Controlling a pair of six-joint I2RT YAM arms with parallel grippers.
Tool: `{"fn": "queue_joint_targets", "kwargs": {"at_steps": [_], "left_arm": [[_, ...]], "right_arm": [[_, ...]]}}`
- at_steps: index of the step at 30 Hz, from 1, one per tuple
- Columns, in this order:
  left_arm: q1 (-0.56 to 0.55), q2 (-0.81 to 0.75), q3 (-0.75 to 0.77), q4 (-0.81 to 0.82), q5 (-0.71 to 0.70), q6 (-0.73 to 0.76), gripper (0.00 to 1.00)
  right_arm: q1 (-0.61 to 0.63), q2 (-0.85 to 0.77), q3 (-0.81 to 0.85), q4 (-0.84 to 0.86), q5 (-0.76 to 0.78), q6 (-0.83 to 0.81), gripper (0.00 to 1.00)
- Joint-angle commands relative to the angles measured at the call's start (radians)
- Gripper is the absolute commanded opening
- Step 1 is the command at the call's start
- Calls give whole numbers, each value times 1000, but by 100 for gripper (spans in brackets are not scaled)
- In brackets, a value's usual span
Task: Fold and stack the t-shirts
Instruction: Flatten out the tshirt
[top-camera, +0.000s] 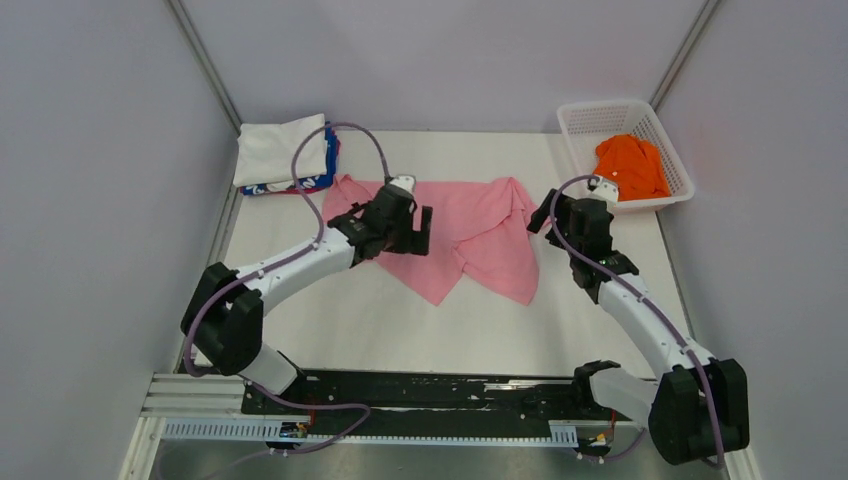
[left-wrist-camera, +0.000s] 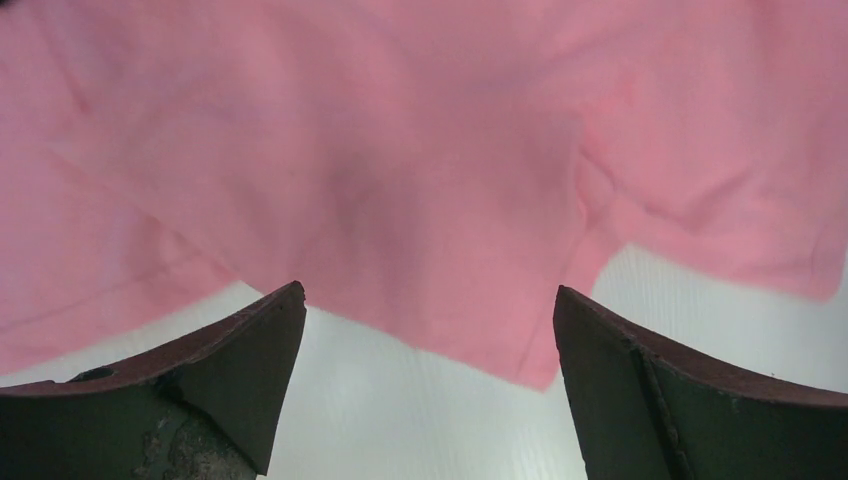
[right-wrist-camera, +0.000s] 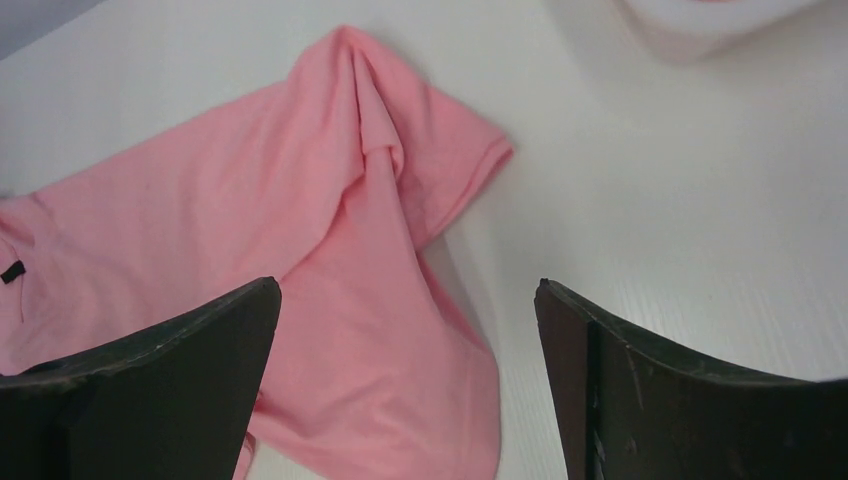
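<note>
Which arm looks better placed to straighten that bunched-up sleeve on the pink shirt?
Right, I'd say. The right fingers are open beside the bunched sleeve of the pink shirt; the left fingers hang open over its opposite side.

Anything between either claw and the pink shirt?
Nothing visible. The left claw hangs open directly over the pink shirt. The right claw is open over its right edge, with only bare table beside it.

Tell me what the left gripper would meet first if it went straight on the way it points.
Most likely the pink t-shirt, which fills the wrist view straight ahead of the open left gripper. How far off it lies is unclear.
</note>
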Motion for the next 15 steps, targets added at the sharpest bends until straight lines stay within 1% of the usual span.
{"fn": "queue_joint_targets", "kwargs": {"at_steps": [1, 2, 4, 6, 7, 11, 15], "left_arm": [[-174, -20, -49, -57, 6, 65, 100], [-199, -13, -41, -66, -13, 80, 100], [-258, 22, -24, -104, -5, 92, 99], [-308, 65, -29, -113, 16, 84, 97], [-334, 96, -32, -104, 25, 83, 94], [-364, 210, -1, -106, 42, 60, 84], [-365, 291, 28, -100, 30, 52, 80]], "right_arm": [[-11, -115, -119, -98, -105, 161, 100], [-10, -135, -135, -108, -123, 166, 100], [-11, -153, -155, -134, -120, 179, 100], [-12, -159, -158, -167, -109, 200, 100], [-11, -161, -159, -174, -110, 202, 100], [-11, -169, -165, -180, -103, 203, 100], [-12, -177, -168, -190, -85, 195, 100]]}}
